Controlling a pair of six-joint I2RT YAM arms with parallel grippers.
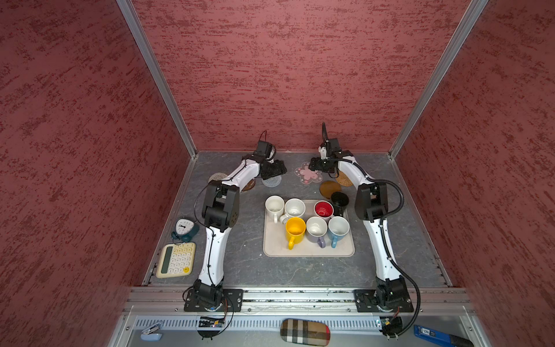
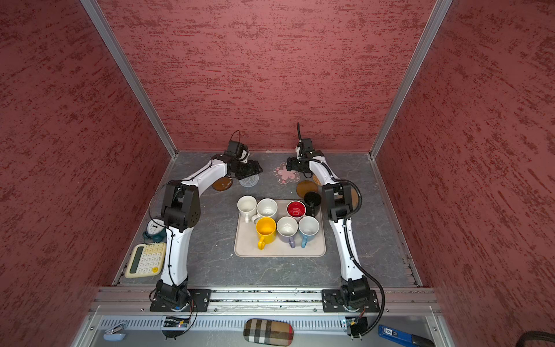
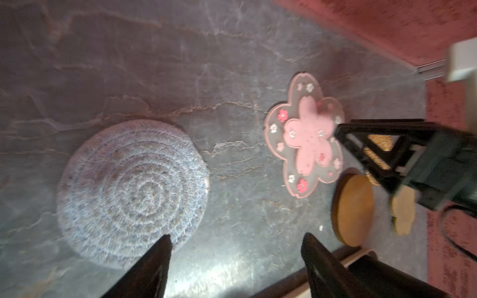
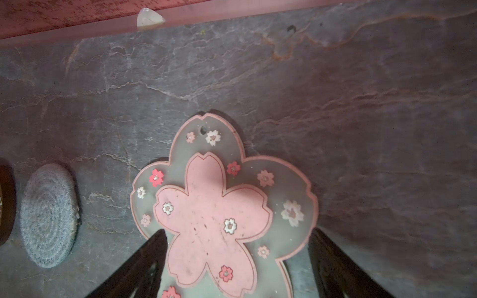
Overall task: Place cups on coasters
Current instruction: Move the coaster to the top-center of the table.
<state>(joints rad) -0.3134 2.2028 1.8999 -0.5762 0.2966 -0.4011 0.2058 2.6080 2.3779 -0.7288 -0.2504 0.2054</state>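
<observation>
Left hand (image 3: 236,238) hangs wide and empty just above the grey woven coaster (image 3: 131,193); right hand (image 4: 237,232) hangs equally wide and empty over the pink flower coaster (image 4: 222,214); both sit at the far end of the worktop (image 1: 246,264), well apart from the cups.

Beige tray (image 1: 309,253) carries all seven mugs; no coaster is loaded, so by this reading the task has not begun.

Mugs stand upright and packed: two white mugs (image 1: 274,205) in the far row with the red-lined mug (image 1: 323,209); black mug (image 1: 339,200) at the tray's far corner; yellow mug (image 1: 295,229), lavender mug (image 1: 316,229) and light blue mug (image 1: 338,228) in the near row.

Hazards, judged from this layout:
- neighbouring mugs touch or nearly touch; a wide hand lowered between them may push or tip the next mug;
- glazed walls may slip in a shallow grip;
- the brown disc (image 1: 329,187) and the woven coaster are light; a mug landed off-centre may shift them or rock on their edge;
- both arms partly cover several coasters in both top views; placement there is partly hidden.
</observation>
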